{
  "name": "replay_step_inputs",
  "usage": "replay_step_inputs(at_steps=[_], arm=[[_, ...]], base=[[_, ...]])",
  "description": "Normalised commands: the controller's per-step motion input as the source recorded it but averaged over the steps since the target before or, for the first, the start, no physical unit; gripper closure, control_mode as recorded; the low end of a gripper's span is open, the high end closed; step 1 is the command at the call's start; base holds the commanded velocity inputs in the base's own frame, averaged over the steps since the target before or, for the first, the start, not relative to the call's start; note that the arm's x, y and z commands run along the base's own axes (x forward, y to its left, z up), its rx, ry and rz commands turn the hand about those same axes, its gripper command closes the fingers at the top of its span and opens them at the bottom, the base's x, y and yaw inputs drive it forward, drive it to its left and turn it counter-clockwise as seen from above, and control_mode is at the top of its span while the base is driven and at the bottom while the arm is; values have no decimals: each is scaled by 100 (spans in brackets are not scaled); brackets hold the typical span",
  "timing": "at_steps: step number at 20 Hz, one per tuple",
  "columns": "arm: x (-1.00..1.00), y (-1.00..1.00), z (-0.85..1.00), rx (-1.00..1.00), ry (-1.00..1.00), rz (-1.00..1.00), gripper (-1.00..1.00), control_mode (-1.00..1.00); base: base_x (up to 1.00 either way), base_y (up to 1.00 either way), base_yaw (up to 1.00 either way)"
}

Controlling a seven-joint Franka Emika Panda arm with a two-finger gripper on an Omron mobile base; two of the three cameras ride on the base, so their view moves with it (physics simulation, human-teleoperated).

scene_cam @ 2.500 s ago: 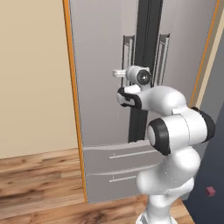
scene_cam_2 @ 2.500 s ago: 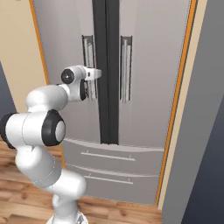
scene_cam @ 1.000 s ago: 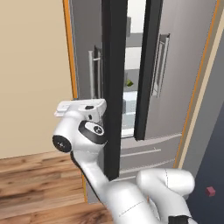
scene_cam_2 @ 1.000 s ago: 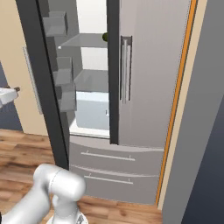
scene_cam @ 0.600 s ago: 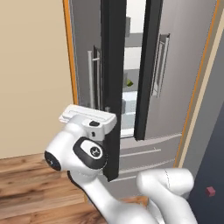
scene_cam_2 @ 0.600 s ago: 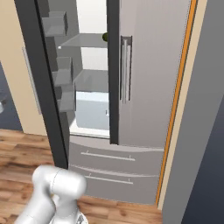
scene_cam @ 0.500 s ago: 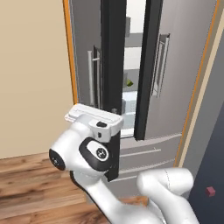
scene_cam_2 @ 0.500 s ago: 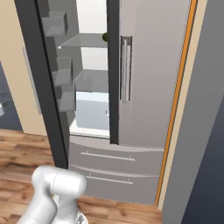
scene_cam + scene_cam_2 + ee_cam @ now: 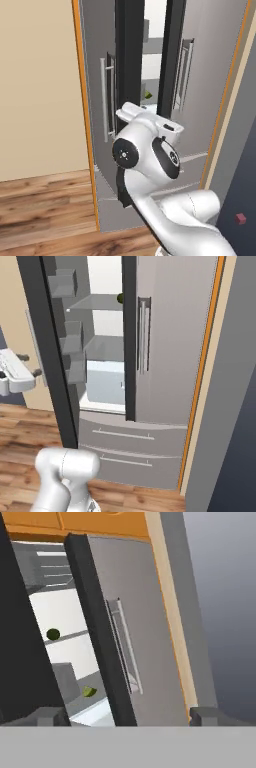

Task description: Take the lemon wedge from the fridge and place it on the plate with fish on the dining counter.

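Since the earlier frames the fridge (image 9: 165,356) left door has swung wide open and the end effector (image 9: 27,365), fingers spread and empty, has withdrawn to the frame's left edge. Lemon wedge (image 9: 89,691) sits on a lower shelf, left of centre; access now appears clear.

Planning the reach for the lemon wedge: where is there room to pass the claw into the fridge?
The gap between the open left door and the closed right door is free. The shelf around the lemon wedge looks bare. The door bins crowd the left side. The open claw holds nothing.
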Motion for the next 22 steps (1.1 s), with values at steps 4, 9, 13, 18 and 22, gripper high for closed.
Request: replay_step_inputs(at_steps=[4, 9, 13, 18, 22], arm=[[1, -100, 3, 37, 8, 21, -100, -100], [12, -100, 0, 60, 22, 13, -100, -100], [91, -72, 0, 73, 25, 9, -100, -100], [100, -14, 0, 59, 24, 3, -100, -100], [100, 43, -5, 31, 11, 1, -100, -100]], base=[[0, 0, 0], [0, 0, 0], [0, 0, 0], [0, 0, 0], [0, 0, 0]])
